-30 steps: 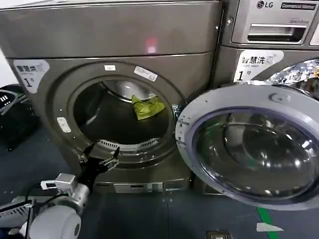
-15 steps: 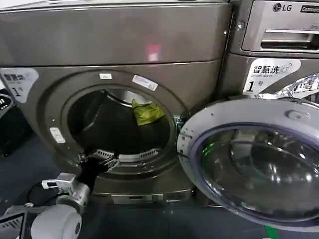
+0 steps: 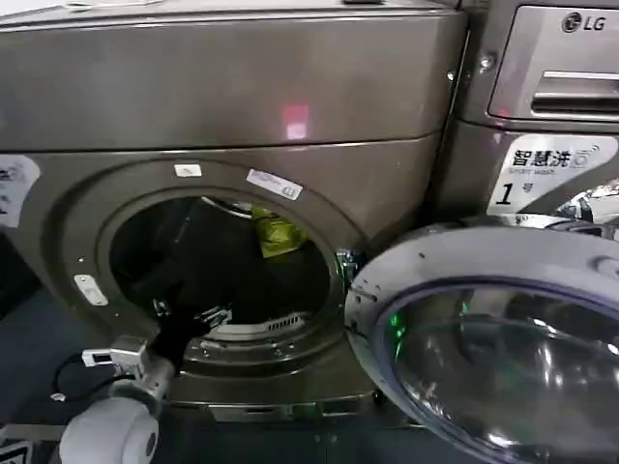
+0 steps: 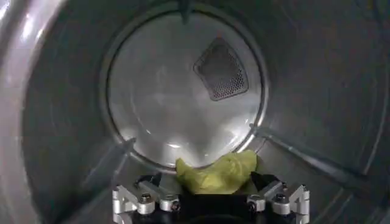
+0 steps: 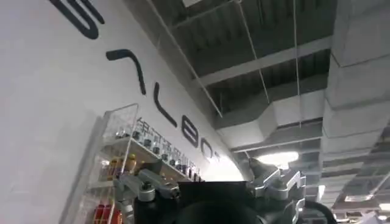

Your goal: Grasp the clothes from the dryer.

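With its door [image 3: 503,338] swung wide to the right, the dryer [image 3: 242,116] presents an open round porthole to the robot. The left claw [image 3: 189,317] sits at the lower rim of that opening, just at the lip of the drum, on the left side of the porthole. Its fingers stand apart, one to each side, and hold nothing. From the left wrist, the same claw [image 4: 210,198] faces straight into the drum [image 4: 317,97], whose shiny round back wall carries a dark perforated vent [image 4: 221,69].

The clothes [image 3: 276,232], a small yellow-green cloth, lie inside the drum toward its rear. In the left wrist view the clothes [image 4: 219,173] rest on the drum floor at the foot of the back wall, showing between the spread fingers but farther in, not touching them.

The right claw [image 5: 210,189] points up toward a ceiling and a white wall with a shelf of bottles [image 5: 131,158], away from the dryer. Its fingers are apart and empty.

A second machine [image 3: 551,106] stands immediately right of the dryer.
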